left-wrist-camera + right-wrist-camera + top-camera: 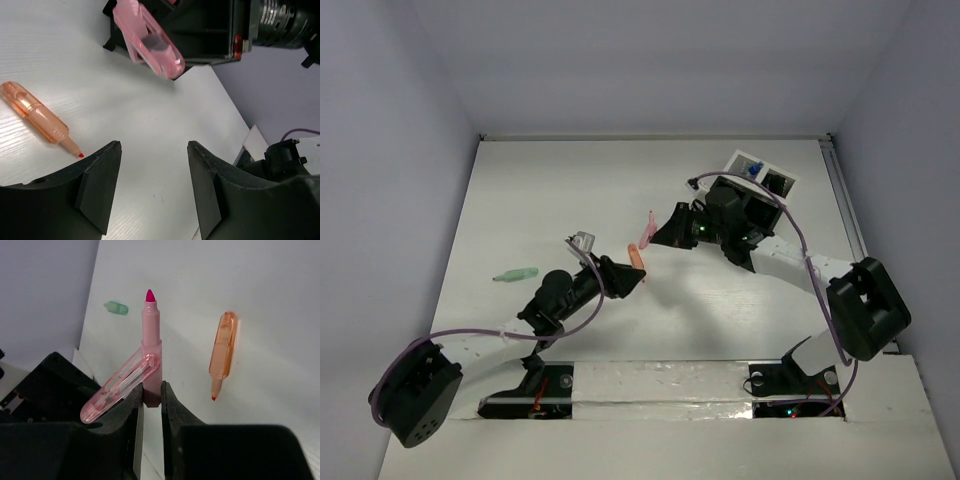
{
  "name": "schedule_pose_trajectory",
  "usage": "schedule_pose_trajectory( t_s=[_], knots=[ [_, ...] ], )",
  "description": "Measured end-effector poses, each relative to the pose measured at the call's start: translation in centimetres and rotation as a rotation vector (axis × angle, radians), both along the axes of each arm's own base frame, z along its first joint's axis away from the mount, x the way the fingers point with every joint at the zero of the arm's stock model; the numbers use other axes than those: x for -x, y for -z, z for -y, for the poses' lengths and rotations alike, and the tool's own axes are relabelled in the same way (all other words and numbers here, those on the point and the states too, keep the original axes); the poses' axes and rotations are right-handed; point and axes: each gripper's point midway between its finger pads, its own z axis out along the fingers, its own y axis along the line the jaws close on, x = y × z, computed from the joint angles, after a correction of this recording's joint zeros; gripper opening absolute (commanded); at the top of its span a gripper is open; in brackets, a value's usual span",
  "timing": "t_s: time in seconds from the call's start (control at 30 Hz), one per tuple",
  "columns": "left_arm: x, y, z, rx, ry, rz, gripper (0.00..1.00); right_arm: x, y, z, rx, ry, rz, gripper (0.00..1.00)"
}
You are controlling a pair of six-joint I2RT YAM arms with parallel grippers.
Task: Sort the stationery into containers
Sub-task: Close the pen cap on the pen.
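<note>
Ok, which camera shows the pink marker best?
Right wrist: the pink marker stands clamped in the right gripper, bare tip outward, cap swung aside. Left wrist catches only its translucent cap end; top external shows a small pink sliver.

Mid-table: held marker upright btwn R gripper fingers, tip pointing away from the wrist. Flat marker lies on the table just beside it, btwn R gripper and L gripper (touching neither). Stub marker well apart, nr left edge. Compartment box far right, behind R arm; small item in its left compartment.
</note>
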Motion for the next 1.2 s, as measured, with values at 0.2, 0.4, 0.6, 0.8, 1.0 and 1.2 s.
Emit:
schedule_pose_trajectory(
  t_s=[0.2, 0.4, 0.6, 0.8, 1.0, 1.2],
  knots=[
    [-1.2, -1.8, 1.0, 0.044, -0.001, 0.036, 0.53, 1.9, -0.5, 0.1, -0.065, -0.034, -0.017, 0.0],
    [-2.3, -2.9, 2.1, 0.078, -0.001, 0.055, 0.53, 3.7, -0.8, 0.1, -0.113, -0.079, -0.012, 0.0],
    [-2.7, -2.6, 2.3, 0.08, -0.006, 0.045, 0.55, 5.8, 0.0, -0.1, -0.112, -0.124, -0.032, 0.0],
    [-2.8, -4.5, 1.6, 0.095, -0.035, 0.111, 0.63, 6.7, -0.1, 0.3, -0.106, -0.16, -0.01, 0.0],
    [-2.6, -7.0, 0.9, 0.141, -0.057, 0.175, 0.65, 8.3, -0.5, 0.7, -0.084, -0.244, 0.033, 0.0],
    [-2.6, -7.3, 1.1, 0.154, -0.047, 0.186, 0.64, 10.5, -0.8, 1.0, -0.085, -0.365, 0.055, 0.0]
  ],
)
